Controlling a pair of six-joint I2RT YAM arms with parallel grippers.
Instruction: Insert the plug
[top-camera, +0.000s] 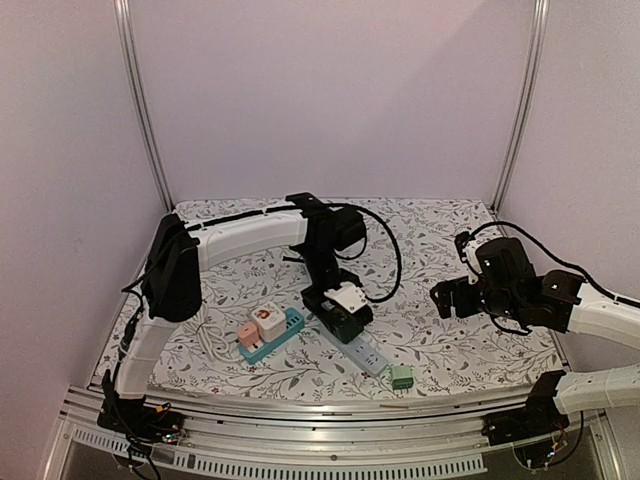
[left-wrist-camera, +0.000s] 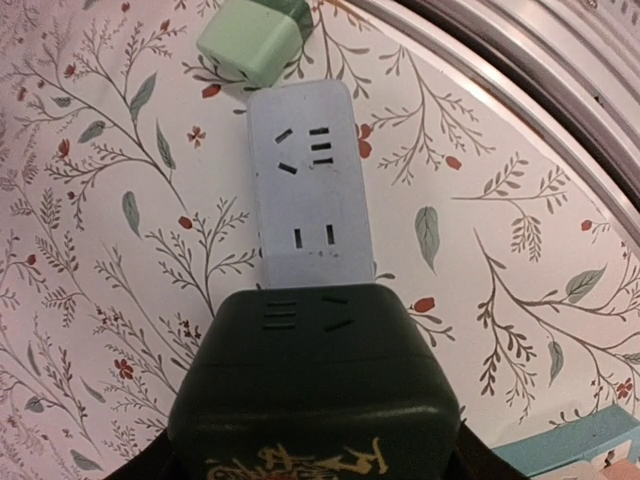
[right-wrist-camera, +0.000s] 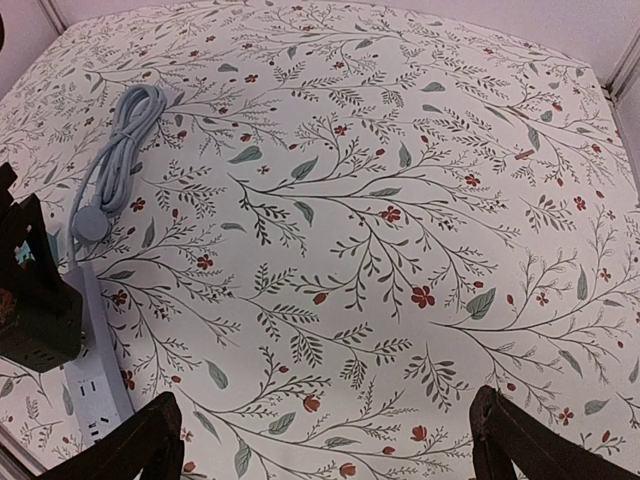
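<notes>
Plug adapter (left-wrist-camera: 315, 400) sat on the white power strip (left-wrist-camera: 305, 180), maybe not fully seated
Left gripper (top-camera: 348, 312) was clamped on it, so pushing it home looked like what's left. Right gripper (right-wrist-camera: 330, 440) hung wide, holding nothing.

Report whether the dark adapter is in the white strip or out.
Cannot tell. The dark adapter sits over one end of the white strip, but its prongs are hidden.

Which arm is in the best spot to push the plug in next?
Left. The left gripper holds the dark green plug right at the white power strip. The right gripper is open, off to the side, holding nothing.
</notes>
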